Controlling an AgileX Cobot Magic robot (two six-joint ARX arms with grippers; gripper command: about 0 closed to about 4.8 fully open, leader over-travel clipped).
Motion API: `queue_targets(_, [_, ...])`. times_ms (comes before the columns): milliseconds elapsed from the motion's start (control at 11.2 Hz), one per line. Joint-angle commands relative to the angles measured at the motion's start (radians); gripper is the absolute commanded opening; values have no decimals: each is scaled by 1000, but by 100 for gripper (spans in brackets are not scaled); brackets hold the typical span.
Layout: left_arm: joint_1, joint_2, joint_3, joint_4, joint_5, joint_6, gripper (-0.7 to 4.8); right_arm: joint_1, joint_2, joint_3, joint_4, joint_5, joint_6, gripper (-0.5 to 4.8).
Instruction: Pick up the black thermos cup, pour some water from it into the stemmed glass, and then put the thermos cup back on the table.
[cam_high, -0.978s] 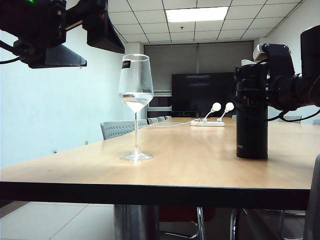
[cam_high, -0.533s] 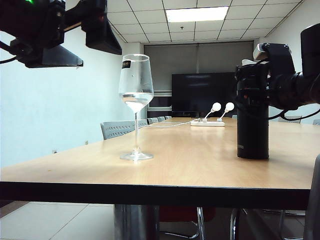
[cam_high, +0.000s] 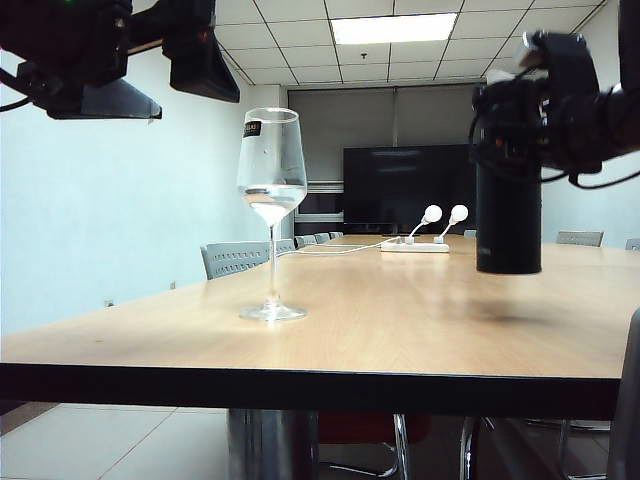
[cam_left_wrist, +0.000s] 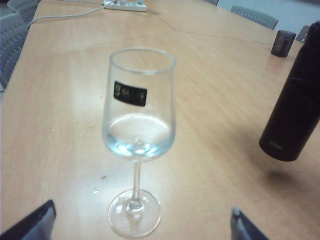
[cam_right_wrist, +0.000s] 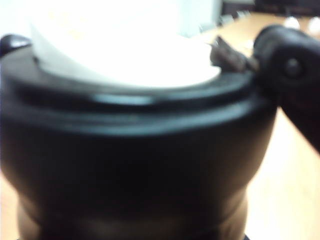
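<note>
The stemmed glass (cam_high: 272, 200) stands on the table (cam_high: 400, 330) at centre left, with a little water in its bowl and a small black label near the rim. High at the upper left, my left gripper (cam_high: 165, 85) hangs open, apart from the glass. In the left wrist view its fingertips (cam_left_wrist: 35, 222) flank the foot of the stemmed glass (cam_left_wrist: 140, 125) with a wide gap. My right gripper (cam_high: 520, 130) is shut on the upper part of the black thermos cup (cam_high: 508, 225), which hangs upright just above the table. The thermos cup's rim (cam_right_wrist: 135, 125) and whitish spout (cam_right_wrist: 125, 50) fill the right wrist view.
A white power strip (cam_high: 415, 245) with two white plugs and a cable lies further back on the table. Grey chairs (cam_high: 235, 258) line the far left side, and a dark screen (cam_high: 405, 185) hangs on the back wall. A small dark cup (cam_left_wrist: 283, 43) stands far behind the thermos.
The right gripper has risen with the black thermos cup, lifting it off the table. The glass and the left gripper have stayed about where they were.
</note>
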Motion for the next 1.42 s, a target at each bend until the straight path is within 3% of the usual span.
queue_targets(89, [0, -4, 16, 9, -3, 4, 458, 33, -73, 48, 0, -12, -2, 184])
queue_targets(178, [0, -4, 21, 3, -3, 5, 458, 48, -87, 80, -68, -12, -3, 184])
queue_targets(267, [0, -4, 62, -21, -3, 4, 458, 114, -113, 284, -235, -12, -4, 185])
queue_targets(622, [1, -4, 107, -76, -22, 4, 458, 143, -113, 426, -418, -11, -11, 185])
queue_targets(800, [1, -4, 166, -164, -44, 5, 458, 173, -113, 502, -505, -11, -64, 185])
queue_targets(978, [1, -5, 178, -175, -45, 5, 458, 190, -113, 524, -533, -7, -101, 185])
queue_targets(1067, [1, -5, 188, -285, -65, -6, 458, 249, -112, 534, -583, 19, -220, 185])
queue_targets(1422, [0, -11, 188, -291, -66, -7, 458, 249, -26, 559, -551, 41, -334, 185])
